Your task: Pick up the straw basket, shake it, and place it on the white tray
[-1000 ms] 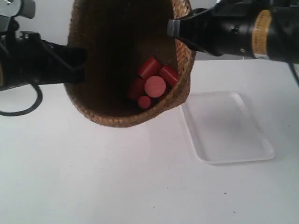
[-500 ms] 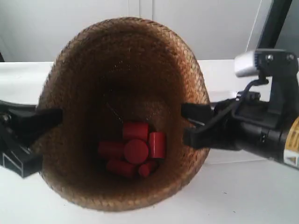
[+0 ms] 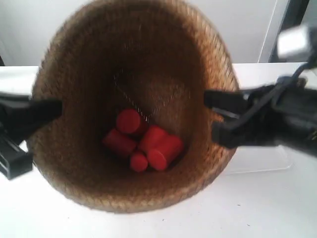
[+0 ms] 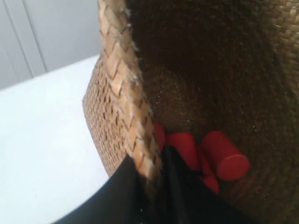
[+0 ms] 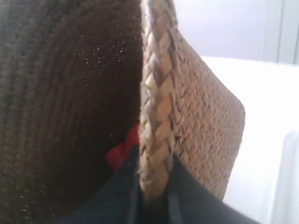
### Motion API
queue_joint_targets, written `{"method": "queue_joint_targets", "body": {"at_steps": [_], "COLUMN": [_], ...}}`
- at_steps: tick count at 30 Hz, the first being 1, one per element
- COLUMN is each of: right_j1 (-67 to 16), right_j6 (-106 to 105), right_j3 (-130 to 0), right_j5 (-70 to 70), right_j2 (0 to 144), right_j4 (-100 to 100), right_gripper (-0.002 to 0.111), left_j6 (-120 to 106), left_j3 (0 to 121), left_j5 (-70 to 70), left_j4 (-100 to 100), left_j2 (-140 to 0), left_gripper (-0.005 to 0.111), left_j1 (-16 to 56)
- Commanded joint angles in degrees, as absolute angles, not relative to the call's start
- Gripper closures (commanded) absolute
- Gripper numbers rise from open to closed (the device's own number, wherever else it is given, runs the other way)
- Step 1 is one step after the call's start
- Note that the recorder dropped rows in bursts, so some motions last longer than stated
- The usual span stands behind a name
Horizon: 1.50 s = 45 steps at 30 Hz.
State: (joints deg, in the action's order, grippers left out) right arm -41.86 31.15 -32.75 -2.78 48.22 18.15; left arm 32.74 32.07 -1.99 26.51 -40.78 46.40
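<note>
The straw basket (image 3: 138, 64) hangs in the air with its mouth toward the exterior camera, filling most of that view. Several red cylinders (image 3: 141, 144) lie loose at its bottom. The gripper at the exterior view's left (image 3: 49, 110) and the one at the exterior view's right (image 3: 214, 115) clamp opposite sides of the rim. My left gripper (image 4: 148, 161) is shut on the braided rim of the basket (image 4: 112, 121), with the cylinders (image 4: 224, 156) just inside. My right gripper (image 5: 154, 163) pinches the rim of the basket (image 5: 205, 121) likewise. The white tray (image 3: 262, 161) shows partly behind the right-hand arm.
The white tabletop (image 3: 277, 208) lies below the basket. A pale wall with cabinet panels (image 3: 247, 29) stands behind. The blurred wrist camera (image 3: 296, 42) rides on the arm at the exterior view's right.
The basket swung down from high in the view a second ago, then rose slightly. The red cylinders tumbled into a new heap. Both grippers kept their hold on the rim.
</note>
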Motion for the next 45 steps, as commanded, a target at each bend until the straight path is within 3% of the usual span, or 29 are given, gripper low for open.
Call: {"method": "queue_joint_targets", "body": {"at_steps": [1,7,13,15,18,20,26,29,33,35,39,42,45], "right_j1": [-44.0,-42.6,-45.3,-45.7,-44.9,-43.2,-45.8,-46.2,-45.1,-45.1,-46.7,-46.7,-45.5], "right_j6": [27.1,26.2,23.7,24.0,24.6,19.8,17.7,18.6,17.2,16.2,15.2,16.6,16.9], "right_j3": [-37.6,-22.9,-37.3,-33.7,-22.5,-21.7,-37.4,-31.2,-21.6,-26.1,-38.8,-33.2,-23.2], "right_j5": [-4.3,18.1,-4.5,-2.2,13.9,18.4,-3.7,0.0,19.4,16.0,-4.3,-1.9,12.4], "right_j2": [40.9,46.9,43.2,42.9,47.7,50.7,45.1,45.4,51.5,51.2,44.7,43.9,47.9], "right_j4": [20.5,14.3,15.5,15.4,12.8,6.2,9.3,9.2,4.7,5.2,9.1,9.1,7.4], "right_gripper": [0.108,0.108,0.108,0.108,0.108,0.108,0.108,0.108,0.108,0.108,0.108,0.108,0.108], "left_j6": [30.0,33.3,31.0,32.4,34.0,34.0,31.1,33.6,36.4,36.3,32.0,34.0,38.9], "left_j3": [34.3,27.7,37.6,34.8,28.0,28.8,39.4,34.5,28.1,32.7,41.9,37.4,30.0], "left_j5": [2.8,-5.4,7.1,7.2,-0.5,-2.1,9.2,8.3,-3.1,-1.5,10.9,9.9,0.3], "left_j4": [30.0,30.0,30.7,30.5,30.6,30.6,30.7,30.8,31.7,32.1,32.8,32.8,34.9], "left_j2": [-37.0,-40.4,-37.4,-37.4,-39.7,-40.8,-37.6,-37.9,-42.3,-42.3,-39.8,-39.7,-42.6], "left_gripper": [0.107,0.107,0.107,0.107,0.107,0.107,0.107,0.107,0.107,0.107,0.107,0.107,0.107], "left_j1": [50.7,49.2,52.9,53.3,52.2,50.7,54.4,55.3,51.2,50.1,54.1,55.0,53.0]}}
